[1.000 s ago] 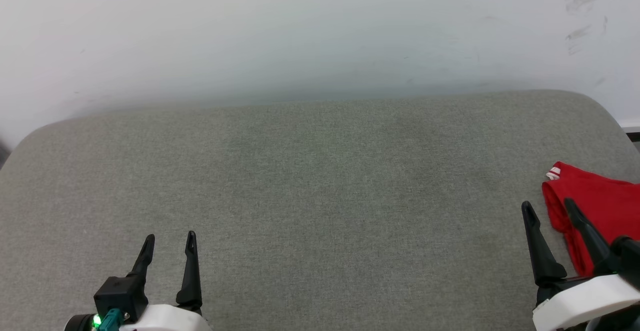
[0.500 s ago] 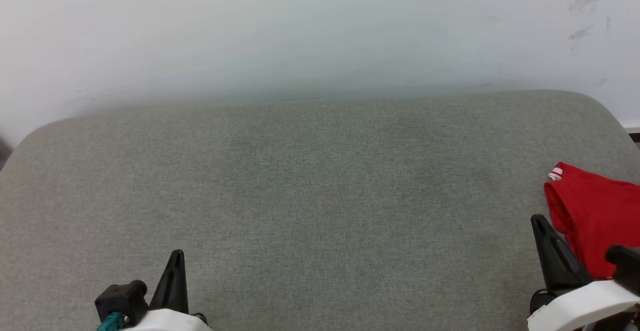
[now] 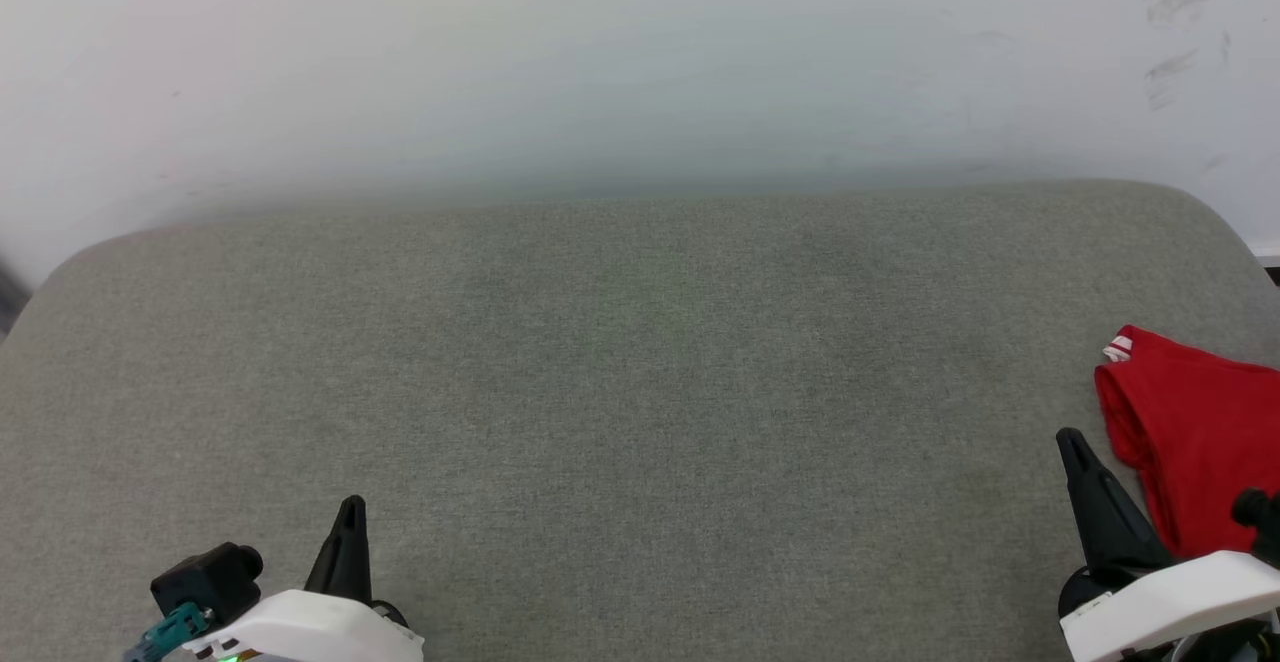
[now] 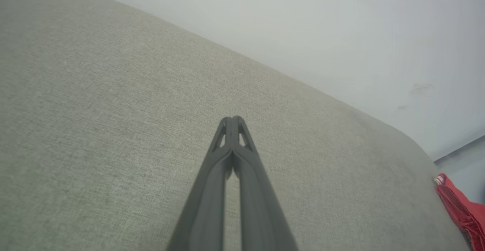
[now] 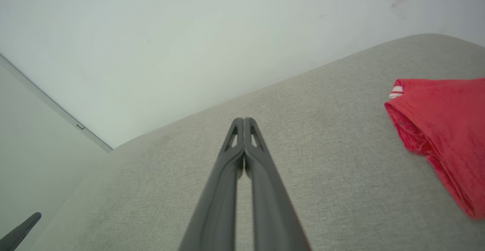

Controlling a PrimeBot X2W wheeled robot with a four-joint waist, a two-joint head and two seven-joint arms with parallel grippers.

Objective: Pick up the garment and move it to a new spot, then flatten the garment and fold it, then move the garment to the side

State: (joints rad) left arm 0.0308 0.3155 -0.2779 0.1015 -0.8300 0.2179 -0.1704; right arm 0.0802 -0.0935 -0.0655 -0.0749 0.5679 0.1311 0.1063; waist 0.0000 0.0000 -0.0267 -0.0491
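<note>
The garment (image 3: 1195,442), a red jersey-knit T-shirt with a scrap of white-and-red striped trim at its far corner, lies folded at the right edge of your head view, and neither arm has hold of it.

Look at the jaws first. In the left wrist view the left gripper (image 4: 231,119) has its two long dark fingers pressed together tip to tip, with nothing between them. The right gripper (image 5: 243,120) is the same: jaws closed flat and empty.

Moving outward, both grippers point across a broad grey woven-fabric cushion (image 3: 640,362) with rounded corners. In your head view the left gripper (image 3: 350,507) sits low at the lower left over bare fabric, well apart from the shirt. The right gripper (image 3: 1072,439) sits at the lower right with the garment just beside it, on its right. The right wrist view shows a clear strip of cushion (image 5: 322,137) between the fingertips and the folded red cloth (image 5: 443,129), so they are not touching.

From the left wrist, the shirt (image 4: 460,209) is a red sliver at the cushion's far corner.

Behind it all stands a pale plain wall (image 3: 640,62), with faint scuff marks (image 3: 1170,2) at the upper right.
</note>
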